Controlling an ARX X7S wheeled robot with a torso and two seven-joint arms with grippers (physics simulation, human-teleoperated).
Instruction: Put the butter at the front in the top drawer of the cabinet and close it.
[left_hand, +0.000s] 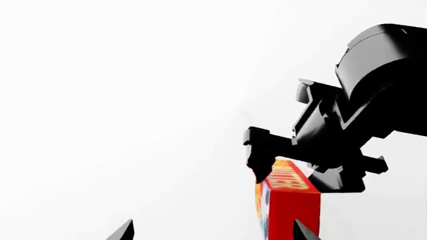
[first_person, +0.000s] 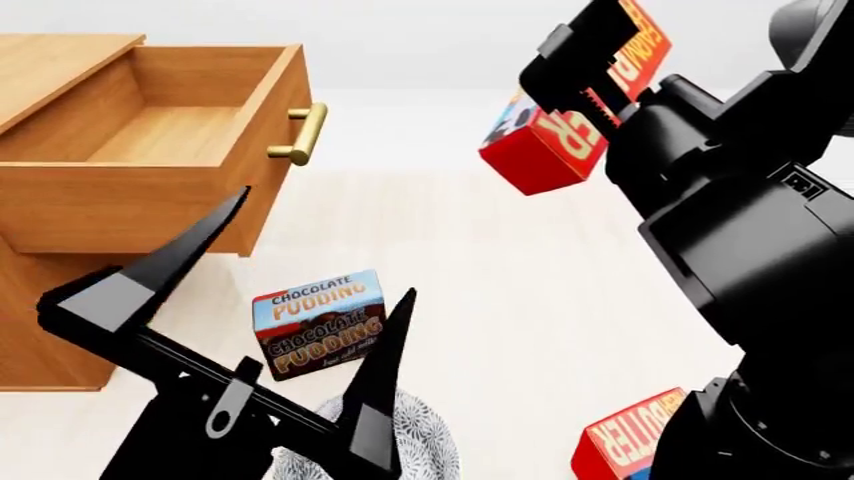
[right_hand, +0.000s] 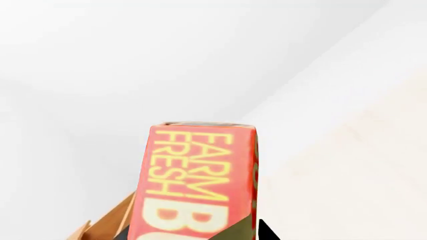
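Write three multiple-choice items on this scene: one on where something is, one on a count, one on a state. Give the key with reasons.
1. Where is the Chocolate Pudding box?
A. in the top drawer
B. on the floor in front of the cabinet
C. in the left gripper

2. How many butter cartons show in the head view?
A. one
B. two
C. three

3. How does the top drawer stand?
A. pulled open, empty
B. shut
C. open, holding a carton

Key: 1 B, it lies on the pale floor below the cabinet. 2 B, the butter in the right gripper and a second butter carton on the floor. 3 A, its bare wooden bottom shows.
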